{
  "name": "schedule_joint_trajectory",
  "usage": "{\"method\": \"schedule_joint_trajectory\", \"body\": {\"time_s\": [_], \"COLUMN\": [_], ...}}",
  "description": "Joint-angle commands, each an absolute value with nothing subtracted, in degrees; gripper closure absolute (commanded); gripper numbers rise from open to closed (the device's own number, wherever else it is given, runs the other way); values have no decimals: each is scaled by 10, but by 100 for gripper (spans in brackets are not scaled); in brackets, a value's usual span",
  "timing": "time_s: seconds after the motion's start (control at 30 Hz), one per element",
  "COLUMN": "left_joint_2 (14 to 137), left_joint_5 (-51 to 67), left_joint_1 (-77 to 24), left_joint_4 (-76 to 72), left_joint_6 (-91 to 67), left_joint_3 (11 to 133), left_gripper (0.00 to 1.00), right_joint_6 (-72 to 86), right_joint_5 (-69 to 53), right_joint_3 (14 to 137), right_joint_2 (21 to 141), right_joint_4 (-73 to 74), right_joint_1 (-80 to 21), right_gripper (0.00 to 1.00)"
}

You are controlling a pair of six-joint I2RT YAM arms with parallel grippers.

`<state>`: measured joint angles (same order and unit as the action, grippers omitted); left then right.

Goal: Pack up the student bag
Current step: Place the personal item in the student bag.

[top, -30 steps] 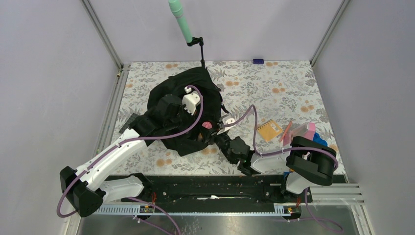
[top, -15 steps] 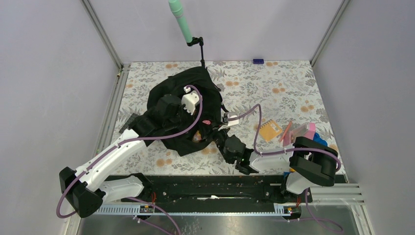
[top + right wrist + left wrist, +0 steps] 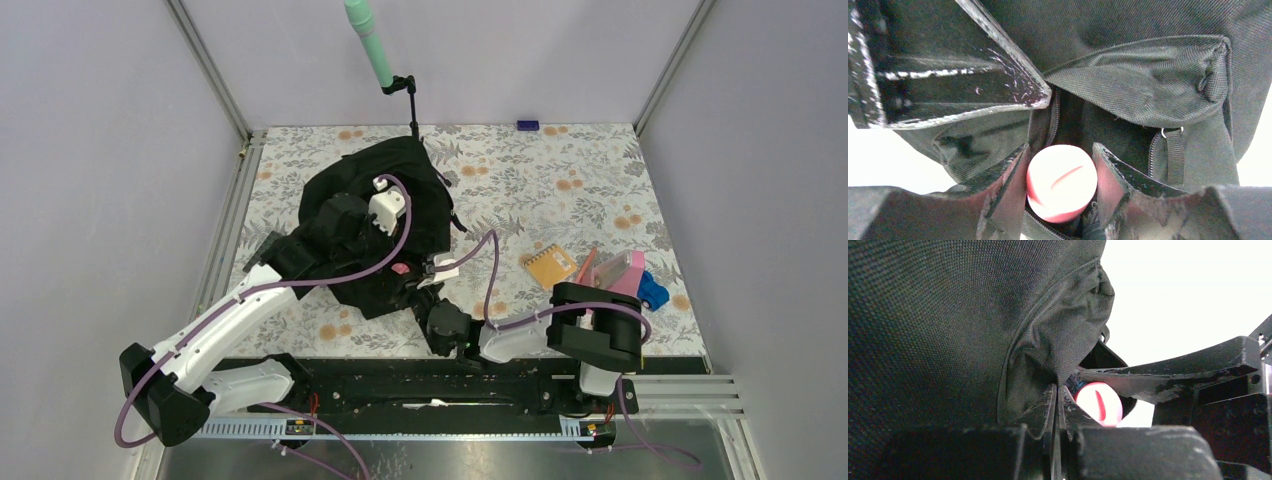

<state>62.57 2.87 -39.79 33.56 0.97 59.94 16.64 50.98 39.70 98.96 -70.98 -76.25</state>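
Observation:
The student bag point(image 3: 345, 195), black and soft, lies left of the table's middle. My left gripper point(image 3: 1055, 399) is shut on a fold of its fabric point(image 3: 1048, 345) beside the zip opening. In the top view that left gripper point(image 3: 393, 255) sits over the bag's middle. My right gripper point(image 3: 1060, 150) is shut on a pink round-ended object point(image 3: 1062, 182), held at the mouth of the bag's dark opening point(image 3: 1083, 120). From above, the pink object point(image 3: 400, 268) shows just beyond the right gripper point(image 3: 412, 281). It also shows in the left wrist view as a pink object point(image 3: 1098, 404) next to the pinched fabric.
An orange notebook point(image 3: 551, 267), pink items point(image 3: 620, 268) and a blue item point(image 3: 652, 290) lie at the right near the right arm's base. A green-tipped stand point(image 3: 372, 45) rises behind the bag. A small dark blue piece point(image 3: 527, 125) lies at the far edge.
The right arm has swung left and nearer, carrying the pink object along the bag's near-right edge to the opening. The left gripper has kept its hold on the fabric.

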Motion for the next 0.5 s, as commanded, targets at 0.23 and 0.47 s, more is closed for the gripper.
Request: {"method": "schedule_joint_trajectory", "body": {"time_s": [0.23, 0.47], "left_joint_2": [604, 605], "left_joint_5": [32, 31], "left_joint_1": [-396, -396], "left_joint_4": [301, 301], "left_joint_6": [3, 4], "left_joint_3": [627, 626], "left_gripper": [100, 100], "right_joint_6": [196, 157], "right_joint_5": [555, 565], "right_joint_3": [412, 381], "right_joint_2": [979, 943], "right_joint_4": [-672, -687], "right_joint_1": [-776, -776], "right_gripper": [78, 37]}}
